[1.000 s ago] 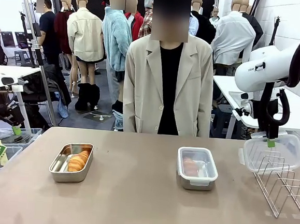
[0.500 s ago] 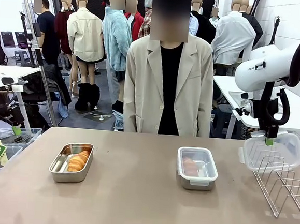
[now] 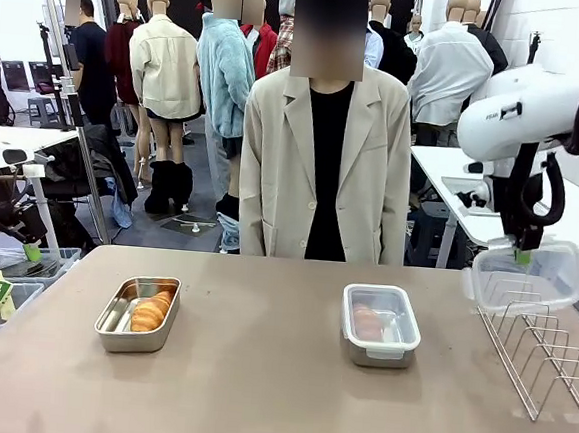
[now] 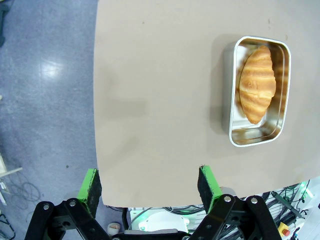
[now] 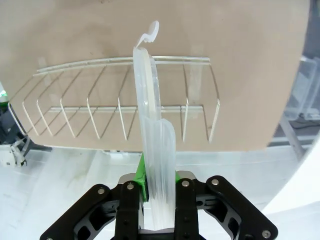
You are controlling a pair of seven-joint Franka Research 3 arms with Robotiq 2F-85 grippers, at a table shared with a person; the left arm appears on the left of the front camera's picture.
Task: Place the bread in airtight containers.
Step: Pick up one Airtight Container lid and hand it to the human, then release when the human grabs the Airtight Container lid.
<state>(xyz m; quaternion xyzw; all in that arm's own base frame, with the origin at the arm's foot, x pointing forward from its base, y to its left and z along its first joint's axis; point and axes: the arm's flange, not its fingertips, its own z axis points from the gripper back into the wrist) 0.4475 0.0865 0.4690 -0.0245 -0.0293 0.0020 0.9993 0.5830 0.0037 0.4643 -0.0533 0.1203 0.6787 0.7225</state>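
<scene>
step: lidding open tin | right gripper (image 5: 150, 192) clamped on clear lid (image 3: 525, 278), above wire rack (image 3: 539, 362) | left gripper (image 4: 149, 184) apart, open tin (image 4: 258, 90) with bread (image 4: 257, 84) ahead | next: carry lid over, seat squarely

Setting: an indoor robotics lab or demonstration workspace, laid out as an open shared room.

Landmark: a tan bench (image 3: 257, 374), seen in the front view. A white robot arm (image 3: 539, 111) is mounted at the bench's right end. A person in a beige jacket (image 3: 319, 159) is stationed at its far side.

Beyond the bench, to the left, a grey speckled floor (image 3: 194, 214) is seen, with a metal stand (image 3: 79, 150) and further tables. Plastic bins (image 3: 8, 290) of supplies are kept just off the bench's left edge. To the right of the bench, a white table (image 3: 471, 206) is set against a white tiled wall (image 3: 564, 38).
</scene>
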